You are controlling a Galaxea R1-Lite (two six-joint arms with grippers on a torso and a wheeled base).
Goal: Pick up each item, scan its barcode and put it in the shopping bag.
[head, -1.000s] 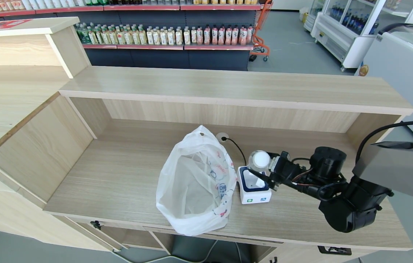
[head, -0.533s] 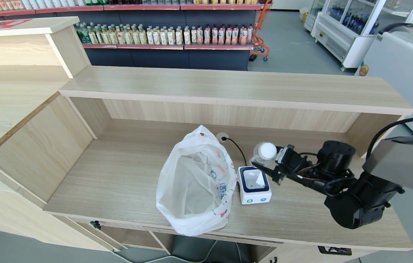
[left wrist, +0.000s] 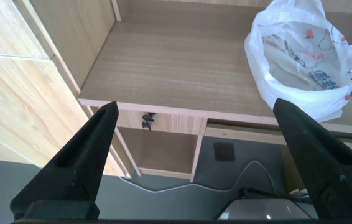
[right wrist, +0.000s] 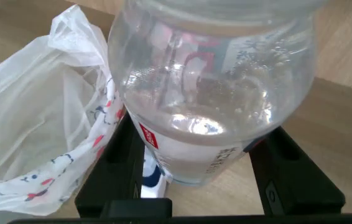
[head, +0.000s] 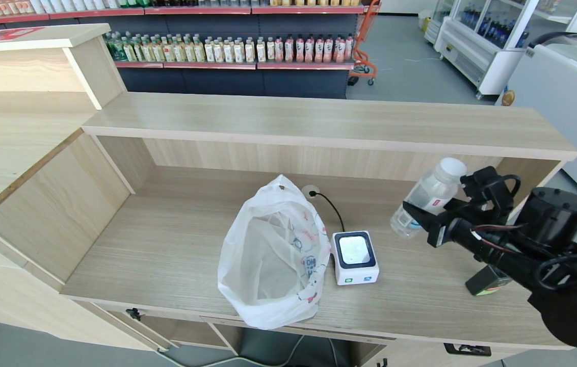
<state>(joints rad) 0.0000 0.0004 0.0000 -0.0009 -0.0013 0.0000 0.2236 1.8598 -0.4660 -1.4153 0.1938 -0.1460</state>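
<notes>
One risk: the right gripper [head: 441,204] was clamped on a smooth, tilted water bottle [head: 425,196] that could slip out short of the shopping bag [head: 273,255].

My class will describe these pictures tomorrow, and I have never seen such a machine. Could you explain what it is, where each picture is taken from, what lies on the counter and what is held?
It is a two-armed robot at a shop checkout. The wide picture comes from a camera on its head, looking down at the wooden counter. The other two come from cameras on its wrists. On the counter stand an open white shopping bag, a barcode scanner right beside it, and a small dark box further right. The right pincer grips a clear water bottle, tilted, in the air to the right of the scanner. The left pincer is open and empty.
</notes>
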